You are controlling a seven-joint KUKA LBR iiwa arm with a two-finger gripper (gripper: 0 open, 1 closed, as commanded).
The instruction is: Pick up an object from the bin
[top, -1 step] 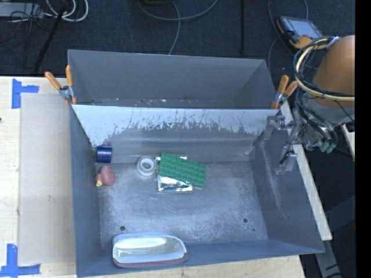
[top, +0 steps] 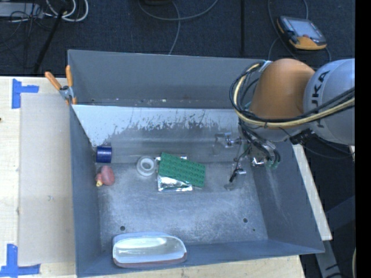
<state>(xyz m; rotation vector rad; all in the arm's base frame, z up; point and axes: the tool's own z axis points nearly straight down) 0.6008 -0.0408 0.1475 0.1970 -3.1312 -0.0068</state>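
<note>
The green textured pad [top: 182, 168] lay flat near the centre of the bin [top: 174, 83], towards the far wall. It rested partly on a crumpled silver foil packet [top: 173, 185], which projected from under its near edge. No item was seen in the end effector [top: 236, 176], which was positioned low over the bare bin floor just beside the pad, on the side of the right wall. Whether the end effector was released or clenched could not be determined.

A clear tape roll [top: 146, 165] lay just beside the pad on its left. Further towards the left wall, a small blue cylinder [top: 104, 153] lay at the foot of that wall, with a pink rounded object [top: 106, 176] near it on the near side. A pale oval dish [top: 149, 249] lay against the near wall, well apart from the other items.

The arm [top: 333, 100] entered over the right rim, carrying an orange cover [top: 281, 88] ringed by cables [top: 246, 112].
</note>
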